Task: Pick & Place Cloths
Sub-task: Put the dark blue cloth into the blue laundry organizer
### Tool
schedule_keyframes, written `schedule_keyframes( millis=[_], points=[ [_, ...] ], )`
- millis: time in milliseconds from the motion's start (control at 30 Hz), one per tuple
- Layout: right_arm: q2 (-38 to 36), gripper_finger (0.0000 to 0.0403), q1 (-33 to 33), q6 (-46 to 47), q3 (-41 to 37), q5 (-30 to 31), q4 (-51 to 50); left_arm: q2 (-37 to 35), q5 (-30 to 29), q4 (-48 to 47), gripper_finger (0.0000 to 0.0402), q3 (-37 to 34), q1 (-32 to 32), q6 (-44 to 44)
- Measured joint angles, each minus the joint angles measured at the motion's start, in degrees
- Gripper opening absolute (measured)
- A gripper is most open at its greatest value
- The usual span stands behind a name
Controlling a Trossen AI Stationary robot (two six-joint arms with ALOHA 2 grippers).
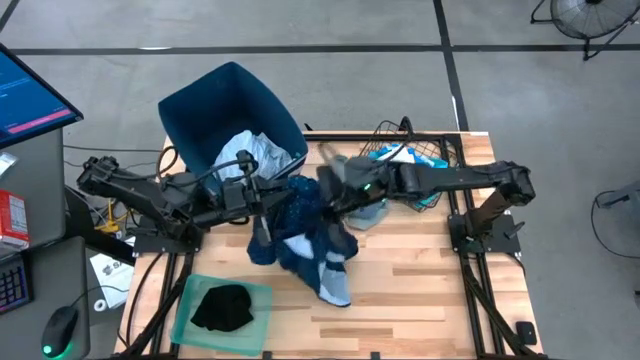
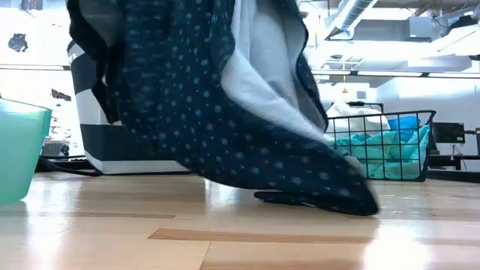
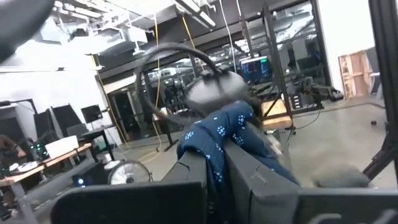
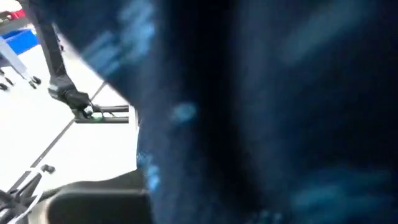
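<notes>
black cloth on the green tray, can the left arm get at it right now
Probably not right away. The black cloth lies uncovered on the green tray on the left arm's side, but the left gripper is shut on the dotted navy cloth, which the right gripper also seems to hold, so it must let go first.

Robotics lab or workshop: wooden table [image 1: 400,300] on a polished concrete floor [image 1: 330,25] marked with black lines, monitor [image 1: 30,95] at left, floor fan [image 1: 590,20] far right, exposed ceiling ducts [image 2: 352,11], glass partitions [image 3: 292,50], workbenches beyond.
</notes>
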Motion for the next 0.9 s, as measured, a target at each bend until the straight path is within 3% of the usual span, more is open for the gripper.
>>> schedule_keyframes(
  millis=[133, 333, 633, 767, 900],
  points=[
    [-5.79, 0.0005, -5.28, -1.11, 0.64, -0.08, 0.13, -0.41, -0.01, 0.99, 0.0017, 0.10, -2.17, -0.20],
    [-8.54, 0.0003, -15.22, -2.33, 11.32, -3.34, -1.21, -0.68, -4.25, 0.81, 0.0034, 0.16, -3.57, -1.05],
    [2.43, 0.0001, -24.44, -1.31, 39.62, -12.32, -2.56, -0.81, -17.03, 0.54, 0.0058, 0.12, -3.42, -1.00],
    [4.64, 0.0001, -26.78, 5.20, 37.07, -17.53, 10.11, -0.81, -23.62, 0.26, 0.0069, 0.11, -3.48, 0.23],
    [8.96, 0.0001, -27.68, 5.88, 37.23, -21.40, 17.75, -0.81, -30.40, 0.10, 0.0079, 0.09, -3.48, 0.46]
  ],
)
